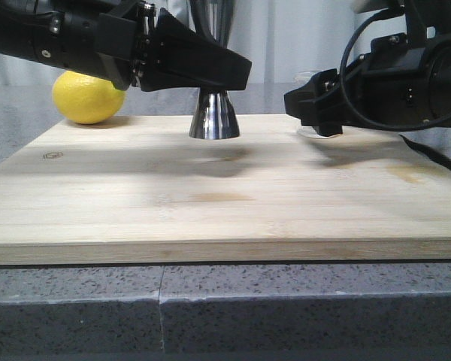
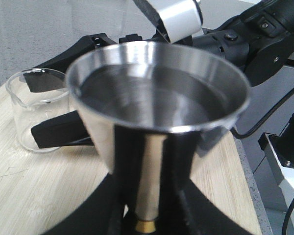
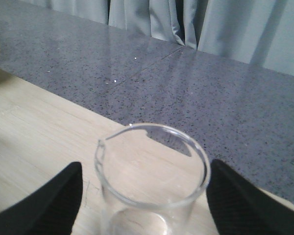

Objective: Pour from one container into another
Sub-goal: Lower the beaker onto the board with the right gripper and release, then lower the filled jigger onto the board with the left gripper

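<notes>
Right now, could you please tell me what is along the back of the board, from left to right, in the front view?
Lemon → steel jigger → glass beaker, mostly hidden behind the right gripper.

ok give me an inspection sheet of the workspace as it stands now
surface: wooden board on a grey speckled counter; faint stains on the board.
job's things: steel jigger held upright just above the board, its top cup looks empty; glass beaker upright on the board, nothing seen inside.
clutter: lemon at the board's far left corner.
grippers: left tool shut on the jigger at its waist; right tool open, a finger on each side of the beaker, gaps showing.
cables: black cable looped over the right arm; another trails past the board's right edge.
surroundings: grey curtain behind the counter.
</notes>
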You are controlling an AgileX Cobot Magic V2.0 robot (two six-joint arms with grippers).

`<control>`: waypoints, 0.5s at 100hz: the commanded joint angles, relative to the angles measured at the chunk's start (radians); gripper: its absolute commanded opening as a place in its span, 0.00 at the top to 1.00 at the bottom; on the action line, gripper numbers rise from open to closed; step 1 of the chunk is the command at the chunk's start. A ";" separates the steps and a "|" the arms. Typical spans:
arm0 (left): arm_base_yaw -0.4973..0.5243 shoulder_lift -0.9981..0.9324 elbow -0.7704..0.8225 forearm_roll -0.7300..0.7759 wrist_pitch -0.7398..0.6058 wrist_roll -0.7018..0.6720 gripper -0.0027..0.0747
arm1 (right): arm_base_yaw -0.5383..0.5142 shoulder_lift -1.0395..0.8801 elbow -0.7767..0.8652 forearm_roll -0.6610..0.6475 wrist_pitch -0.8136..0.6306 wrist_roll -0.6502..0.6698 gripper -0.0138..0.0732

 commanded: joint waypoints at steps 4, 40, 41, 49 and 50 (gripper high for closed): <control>-0.007 -0.044 -0.028 -0.078 0.055 -0.007 0.99 | 0.003 -0.048 -0.026 -0.002 -0.087 -0.001 0.19; -0.007 -0.044 -0.028 -0.078 0.055 -0.007 0.99 | 0.003 -0.172 -0.039 -0.002 -0.084 -0.001 0.13; -0.007 -0.044 -0.028 -0.078 0.055 -0.007 0.99 | 0.003 -0.175 -0.039 -0.002 -0.082 -0.001 0.13; -0.007 -0.044 -0.028 -0.078 0.055 -0.007 0.99 | 0.003 -0.215 -0.058 -0.002 -0.061 -0.001 0.13; -0.007 -0.044 -0.028 -0.078 0.055 -0.007 0.99 | 0.003 -0.223 -0.060 -0.002 -0.056 -0.001 0.13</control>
